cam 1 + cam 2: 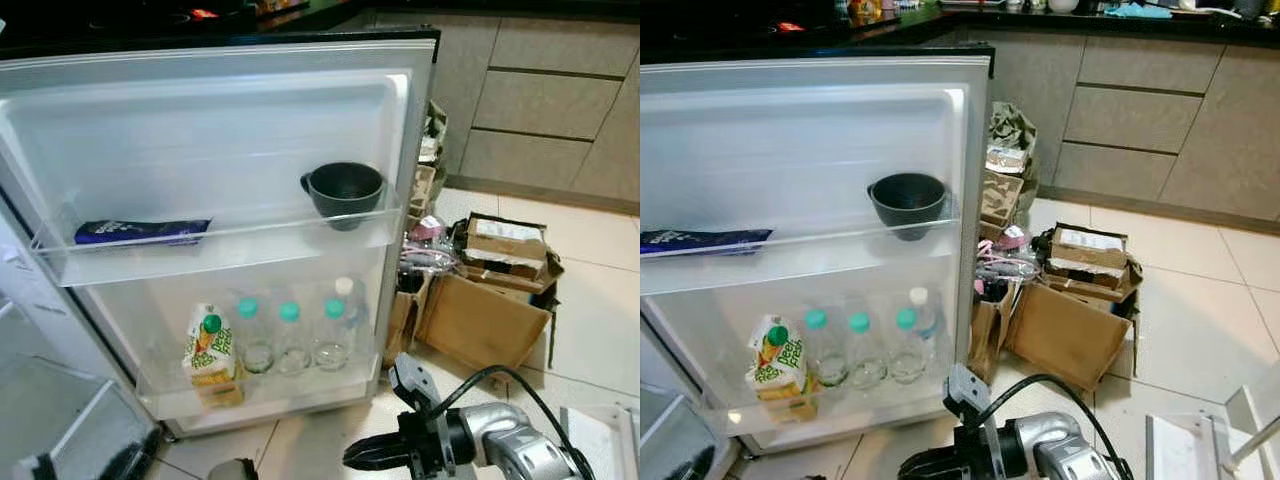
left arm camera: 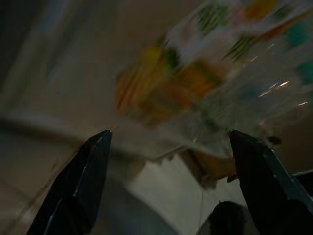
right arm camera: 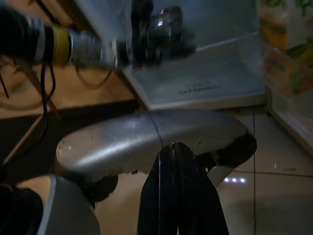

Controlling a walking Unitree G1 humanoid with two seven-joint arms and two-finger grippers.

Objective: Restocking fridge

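Left hand spread wide near a blurred juice carton, carton and capped bottles seen in the lower fridge door shelf, dark bowl above, right hand pressed closed, partly cut off low.

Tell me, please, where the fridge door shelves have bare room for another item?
The upper shelf is free between the blue packet and the dark cup. The lower shelf is crowded: juice carton and four bottles stand in a row, leaving only a little room at its left end.
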